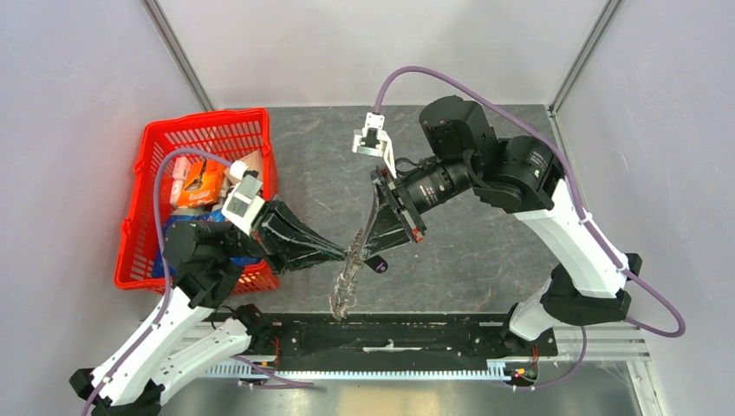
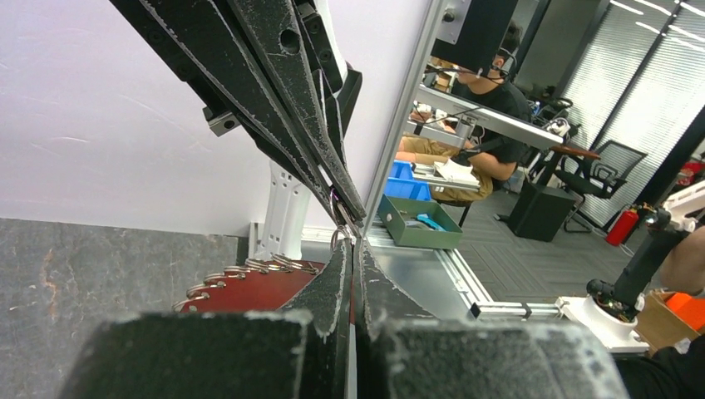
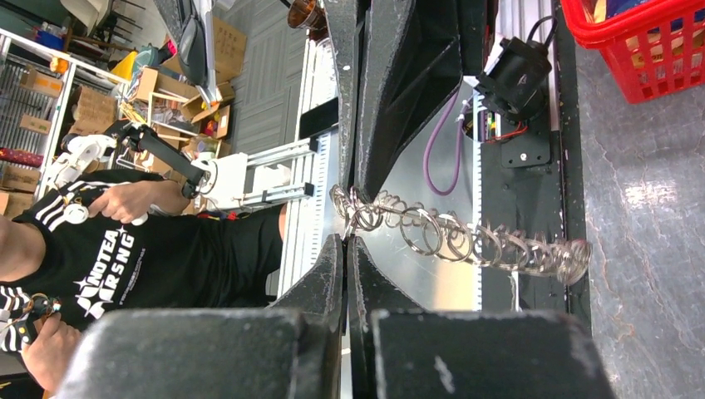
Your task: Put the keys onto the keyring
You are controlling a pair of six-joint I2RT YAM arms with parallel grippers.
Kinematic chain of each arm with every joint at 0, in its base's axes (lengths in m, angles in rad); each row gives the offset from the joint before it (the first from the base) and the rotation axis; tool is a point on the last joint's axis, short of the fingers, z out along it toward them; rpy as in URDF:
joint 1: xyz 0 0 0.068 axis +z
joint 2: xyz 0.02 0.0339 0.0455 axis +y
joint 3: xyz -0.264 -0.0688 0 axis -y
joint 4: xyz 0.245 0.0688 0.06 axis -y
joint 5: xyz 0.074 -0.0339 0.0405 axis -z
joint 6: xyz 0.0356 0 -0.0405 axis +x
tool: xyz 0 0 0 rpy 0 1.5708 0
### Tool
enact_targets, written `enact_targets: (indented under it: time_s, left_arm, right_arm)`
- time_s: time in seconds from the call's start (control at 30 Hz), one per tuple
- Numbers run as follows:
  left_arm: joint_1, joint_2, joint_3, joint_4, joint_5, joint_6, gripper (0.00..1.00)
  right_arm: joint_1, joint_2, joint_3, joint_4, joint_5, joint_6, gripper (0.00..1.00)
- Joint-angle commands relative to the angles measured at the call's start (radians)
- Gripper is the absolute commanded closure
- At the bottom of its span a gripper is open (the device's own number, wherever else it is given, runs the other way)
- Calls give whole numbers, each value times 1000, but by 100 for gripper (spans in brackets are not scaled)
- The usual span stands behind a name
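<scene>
Left pincer (image 1: 344, 254): closed, and your fingertips nip the top end of the keyring (image 3: 465, 241).
Right pincer (image 1: 367, 250): closed, its tip touching your left one; you cannot tell what, if anything, it grips.
Keyring: a flat red piece with metal rings along its edge, hanging clear of the table (image 1: 485, 251) from where your pincers meet.
Key (image 1: 378, 263): a small dark oblong just beside your right fingertips; held or loose, you cannot tell.
Basket (image 1: 208, 114): red, at your far left.
</scene>
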Motion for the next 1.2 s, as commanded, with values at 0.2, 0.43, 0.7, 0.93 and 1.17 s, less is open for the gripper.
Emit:
enact_targets:
  time_s: [0.2,0.43,0.7,0.93,1.17]
  left_arm:
    - [-7,-37,39,47,114,25,98]
    - [-7,-47,41,35,128,33,98]
    - [-7,-34,51,36,169,30,98]
    - [-7,-30,60,10,173,40,98]
    - [-7,-15,77,-53,152,61,98]
  right_arm:
    - [-13,-102,-39,-67,-25,2,100]
    - [-13,-148,-79,-70,27,-12,100]
    - [-13,-185,-148,78,30,67,100]
    - [-13,-164,-152,131,29,79,100]
    - [-13,-131,-143,74,-63,-15,100]
